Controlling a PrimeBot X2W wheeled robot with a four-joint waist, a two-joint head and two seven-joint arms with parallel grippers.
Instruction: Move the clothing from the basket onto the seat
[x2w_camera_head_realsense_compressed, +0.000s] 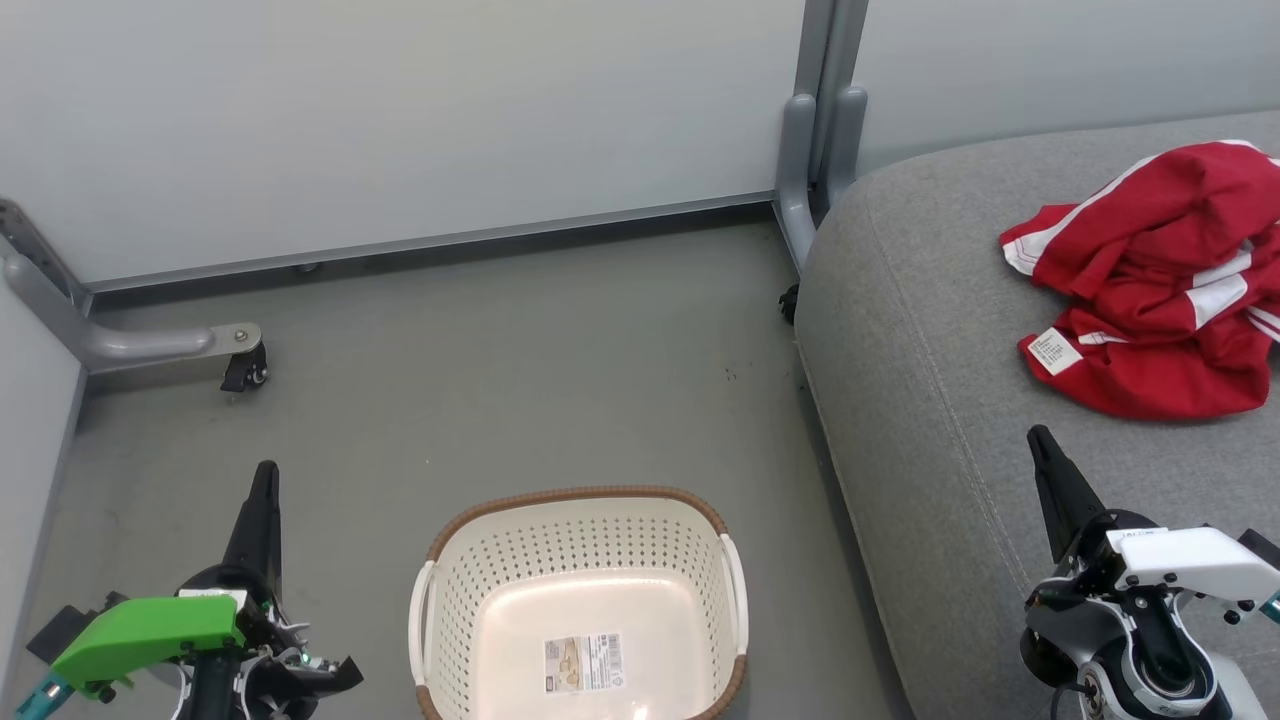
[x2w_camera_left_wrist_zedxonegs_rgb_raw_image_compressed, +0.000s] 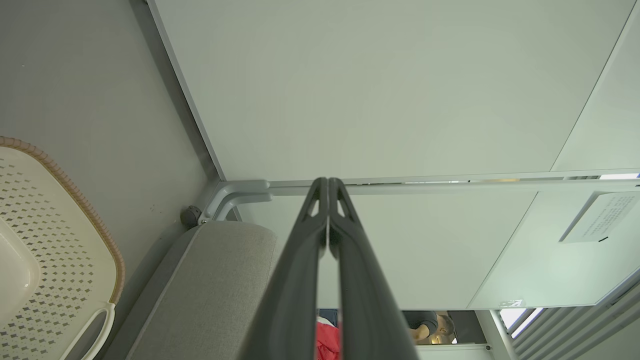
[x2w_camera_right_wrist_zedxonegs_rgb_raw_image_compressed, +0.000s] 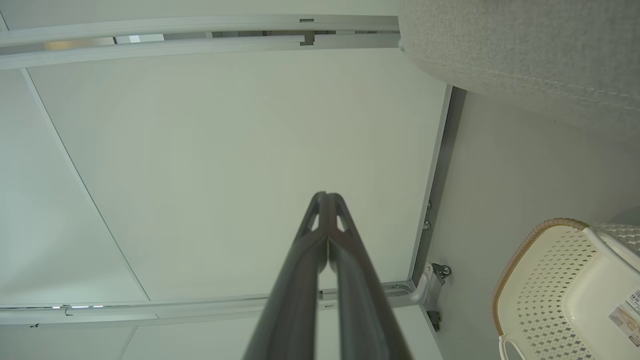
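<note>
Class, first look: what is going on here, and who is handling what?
A two-armed robot is moving laundry from a basket onto a sofa seat, and the job looks done. The red clothing lies in a heap on the grey seat. The basket stands on the floor beside the seat, with just a sticker on its bottom. The left end effector and the right end effector are both shut and hold nothing.

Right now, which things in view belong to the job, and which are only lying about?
Job: red clothing, lying on the grey seat; basket, with no clothing seen inside.
Not the job: partition panels, wheeled foot, floor.
</note>
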